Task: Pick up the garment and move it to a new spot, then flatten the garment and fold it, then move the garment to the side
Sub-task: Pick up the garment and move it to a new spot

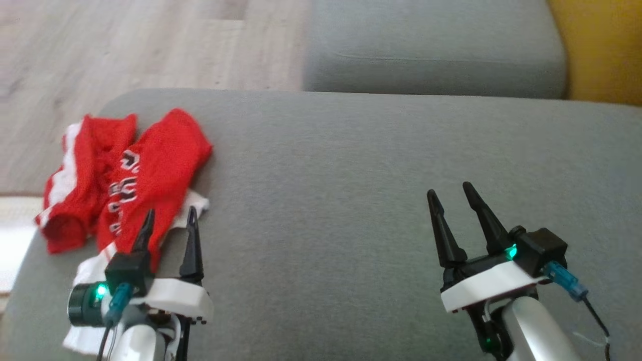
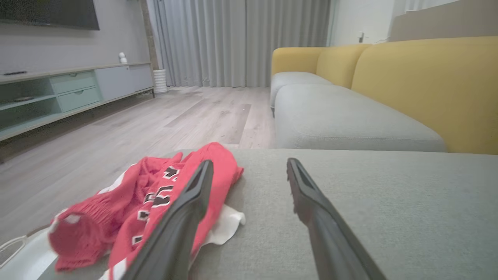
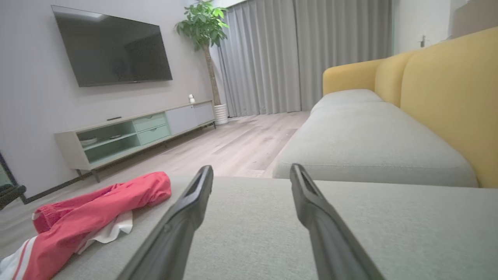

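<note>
A crumpled red garment (image 1: 135, 175) with white trim and lettering lies at the left end of the grey sofa cushion (image 1: 351, 165). It also appears low left as the garment (image 2: 151, 194) in the left wrist view and as the garment (image 3: 97, 206) in the right wrist view. My left gripper (image 1: 169, 220) stands open just above the garment's near edge, its left finger over the red cloth, nothing clamped between the fingers. My right gripper (image 1: 450, 193) hovers open over bare cushion far to the right of the garment.
Beyond the cushion lies a second grey seat (image 1: 431, 50) with a yellow backrest (image 1: 602, 45) at the right. Wood floor (image 1: 125, 45) drops off past the cushion's left and far edges. A TV stand (image 3: 128, 136) and a plant (image 3: 202, 27) line the far wall.
</note>
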### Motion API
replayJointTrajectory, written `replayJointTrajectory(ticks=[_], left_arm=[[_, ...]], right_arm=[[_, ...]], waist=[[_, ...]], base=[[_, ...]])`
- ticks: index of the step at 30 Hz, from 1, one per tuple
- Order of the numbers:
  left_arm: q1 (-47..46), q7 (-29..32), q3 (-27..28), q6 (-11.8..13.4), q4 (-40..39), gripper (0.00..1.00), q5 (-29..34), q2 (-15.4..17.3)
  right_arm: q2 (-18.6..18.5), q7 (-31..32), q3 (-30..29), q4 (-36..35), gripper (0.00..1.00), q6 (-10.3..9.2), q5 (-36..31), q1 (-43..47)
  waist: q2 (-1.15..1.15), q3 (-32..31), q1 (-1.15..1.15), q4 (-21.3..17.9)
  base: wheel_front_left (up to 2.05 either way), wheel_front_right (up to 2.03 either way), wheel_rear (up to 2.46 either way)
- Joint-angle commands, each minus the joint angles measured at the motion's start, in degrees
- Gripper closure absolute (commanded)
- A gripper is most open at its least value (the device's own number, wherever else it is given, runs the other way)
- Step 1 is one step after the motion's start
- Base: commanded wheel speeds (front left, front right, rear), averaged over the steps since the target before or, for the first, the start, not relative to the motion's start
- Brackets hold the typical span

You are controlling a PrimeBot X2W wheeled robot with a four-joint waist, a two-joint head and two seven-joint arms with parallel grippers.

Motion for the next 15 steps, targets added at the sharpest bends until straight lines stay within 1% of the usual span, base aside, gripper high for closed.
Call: replayJointTrajectory(ticks=[1,4,5,9,15], left_arm=[[-3.1,-0.7,2.5,0.0,-1.4,0.00,-0.3,0.7],[-3.1,-0.7,3.1,-0.2,-1.5,0.00,-0.7,0.8],[-2.9,-0.7,3.4,-0.3,-1.4,0.00,-0.8,1.0],[-2.8,-0.7,3.9,-0.6,-1.4,0.00,-0.8,1.2],[-2.3,-0.7,4.5,-0.8,-1.1,0.00,-0.9,1.5]], right_arm=[[-0.2,-0.6,1.4,-2.0,0.00,-0.04,0.4,-1.7],[-0.3,-0.6,2.2,-2.0,0.00,-0.04,1.2,-1.7],[-0.4,-0.6,2.7,-2.1,0.00,-0.04,1.7,-1.7],[-0.5,-0.6,3.6,-2.4,0.00,-0.04,2.7,-1.7],[-0.5,-0.6,4.0,-2.6,0.00,-0.04,3.3,-1.8]], waist=[[0.00,-0.1,0.00,2.9],[0.00,-0.1,0.00,6.3],[0.00,-0.2,0.00,8.7],[0.00,-0.2,0.00,13.4],[0.00,-0.3,0.00,19.0]], base=[[0.00,0.00,0.00],[0.00,0.00,0.00],[0.00,0.00,0.00],[0.00,0.00,0.00],[0.00,0.00,0.00]])
